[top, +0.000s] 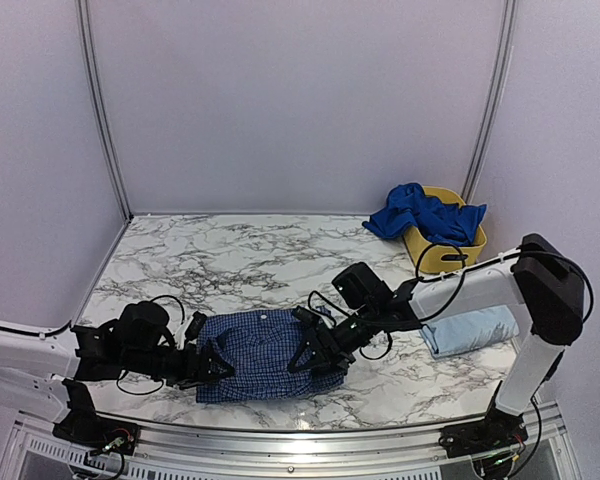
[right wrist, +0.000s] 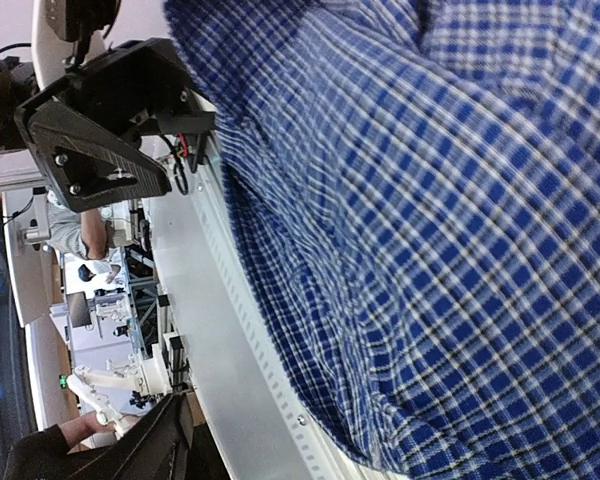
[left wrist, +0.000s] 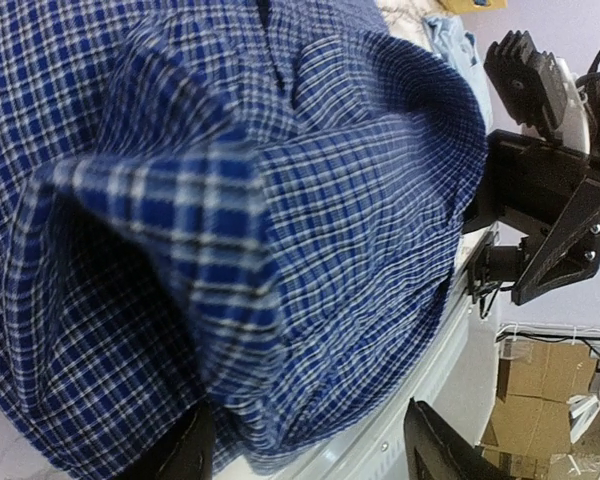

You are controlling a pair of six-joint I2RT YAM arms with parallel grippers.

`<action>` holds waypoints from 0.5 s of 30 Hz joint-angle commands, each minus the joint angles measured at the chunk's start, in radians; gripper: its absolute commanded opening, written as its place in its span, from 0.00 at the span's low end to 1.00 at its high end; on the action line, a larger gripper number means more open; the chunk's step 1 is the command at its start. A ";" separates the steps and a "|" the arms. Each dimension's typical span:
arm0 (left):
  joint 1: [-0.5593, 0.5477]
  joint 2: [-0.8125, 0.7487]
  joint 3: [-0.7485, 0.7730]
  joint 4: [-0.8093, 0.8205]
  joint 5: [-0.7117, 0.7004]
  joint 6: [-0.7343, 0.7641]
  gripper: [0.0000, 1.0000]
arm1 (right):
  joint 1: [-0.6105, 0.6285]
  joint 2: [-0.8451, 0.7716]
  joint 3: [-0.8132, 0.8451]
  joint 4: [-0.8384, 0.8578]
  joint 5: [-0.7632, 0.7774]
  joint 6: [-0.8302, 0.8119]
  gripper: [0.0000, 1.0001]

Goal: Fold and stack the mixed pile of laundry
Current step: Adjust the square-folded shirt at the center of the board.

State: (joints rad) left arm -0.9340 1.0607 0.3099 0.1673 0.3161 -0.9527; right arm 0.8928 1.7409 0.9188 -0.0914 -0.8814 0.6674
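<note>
The shirt (top: 263, 352) lies low centre in the top view. The left gripper (top: 218, 367) at its left edge and the right gripper (top: 308, 354) at its right both have their fingers apart.

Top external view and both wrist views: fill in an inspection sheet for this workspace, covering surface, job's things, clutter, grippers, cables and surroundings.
Surface: white marble-pattern tabletop with grey veins, no spills seen.
Job's things: navy-and-white small-check shirt rumpled near the front edge; pale sky-blue garment folded at the right; bright royal-blue garment draped over the basket.
Clutter: small yellow plastic basket at the back right.
Grippers: left gripper at the shirt's left edge, right gripper at its right edge; both open.
Cables: black cables looped on both arms.
Surroundings: plain pale walls; cardboard boxes beyond the table.
</note>
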 commanded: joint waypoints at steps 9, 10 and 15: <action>0.245 0.031 0.077 0.202 0.056 -0.037 0.70 | -0.156 0.015 0.057 0.361 -0.079 0.174 0.71; 0.279 0.050 0.089 0.223 0.059 -0.038 0.71 | -0.165 0.031 0.070 0.377 -0.076 0.183 0.71; 0.388 0.172 0.177 0.242 0.062 -0.014 0.73 | -0.205 0.094 0.123 0.403 -0.031 0.205 0.72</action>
State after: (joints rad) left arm -0.5999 1.1671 0.4168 0.3408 0.3618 -0.9844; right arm 0.7105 1.7947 0.9867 0.2481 -0.9379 0.8413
